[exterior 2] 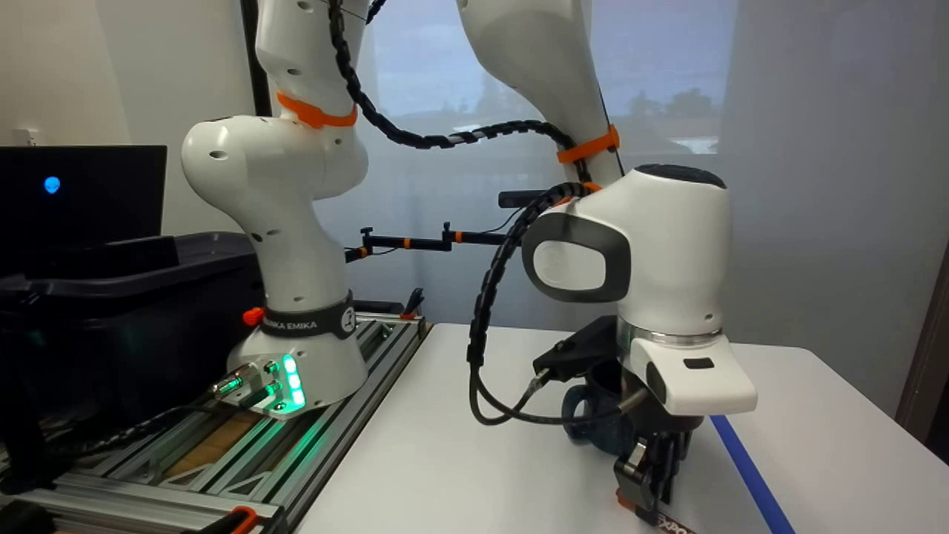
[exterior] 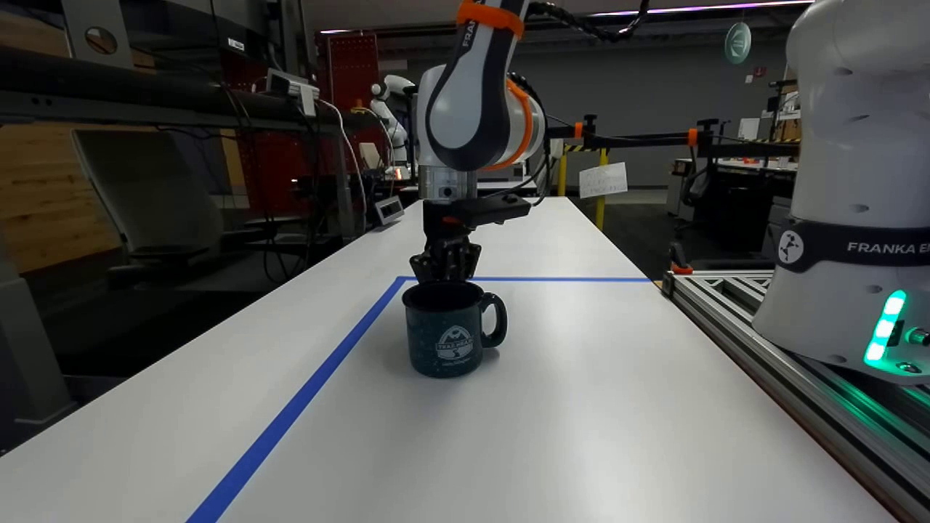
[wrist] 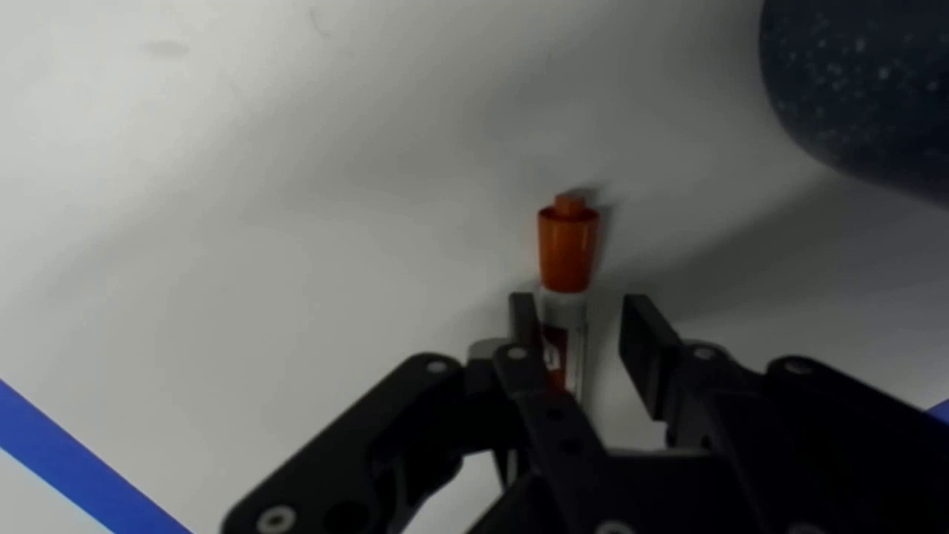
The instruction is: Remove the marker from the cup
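The dark navy-blue cup (exterior: 429, 334) stands upright on the white table in both exterior views, its handle partly hidden by a cable in an exterior view (exterior 2: 609, 439). Its speckled side shows at the upper right of the wrist view (wrist: 864, 89). The marker (wrist: 568, 248), white with an orange-red cap, lies on the table outside the cup. Its lower end is hidden by my gripper; it also shows in an exterior view (exterior 2: 673, 526). My gripper (wrist: 580, 326) is open, pointing down, with the marker between its fingers. The left finger is close to the marker; a gap separates the right finger from it.
Blue tape lines (exterior: 320, 378) run along and across the white table (exterior: 581, 407). The robot base (exterior: 850, 290) stands on a metal frame along one table edge. A dark bin (exterior 2: 126, 326) and a laptop (exterior 2: 81, 193) are behind the base.
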Controlling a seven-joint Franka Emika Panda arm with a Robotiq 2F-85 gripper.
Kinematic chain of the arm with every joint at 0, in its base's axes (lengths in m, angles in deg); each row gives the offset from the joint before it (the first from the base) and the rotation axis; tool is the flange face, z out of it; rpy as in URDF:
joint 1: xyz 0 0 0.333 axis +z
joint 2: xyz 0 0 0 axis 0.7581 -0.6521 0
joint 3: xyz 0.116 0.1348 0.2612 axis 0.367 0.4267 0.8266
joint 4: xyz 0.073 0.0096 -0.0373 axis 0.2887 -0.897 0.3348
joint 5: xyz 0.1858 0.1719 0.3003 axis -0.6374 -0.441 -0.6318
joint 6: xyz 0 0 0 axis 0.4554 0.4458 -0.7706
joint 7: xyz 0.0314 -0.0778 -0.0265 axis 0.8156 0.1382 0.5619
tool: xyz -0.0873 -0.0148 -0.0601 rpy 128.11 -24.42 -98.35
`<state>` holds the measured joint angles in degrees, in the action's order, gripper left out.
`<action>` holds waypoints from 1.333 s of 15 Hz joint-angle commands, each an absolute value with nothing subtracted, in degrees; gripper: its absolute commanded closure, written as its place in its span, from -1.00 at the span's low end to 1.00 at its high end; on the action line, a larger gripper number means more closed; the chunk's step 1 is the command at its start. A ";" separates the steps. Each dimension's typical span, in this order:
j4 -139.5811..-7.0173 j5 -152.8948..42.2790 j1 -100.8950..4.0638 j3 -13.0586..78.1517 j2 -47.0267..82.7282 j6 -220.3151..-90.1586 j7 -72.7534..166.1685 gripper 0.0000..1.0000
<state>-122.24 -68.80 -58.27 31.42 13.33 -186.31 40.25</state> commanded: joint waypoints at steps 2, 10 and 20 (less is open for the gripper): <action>-121.89 -70.76 -61.20 33.08 20.95 -173.67 46.11 -0.48; -120.86 -48.05 -55.28 30.31 37.47 -151.50 38.29 -1.00; -120.06 -46.22 -53.44 33.79 38.85 -146.49 42.00 -1.00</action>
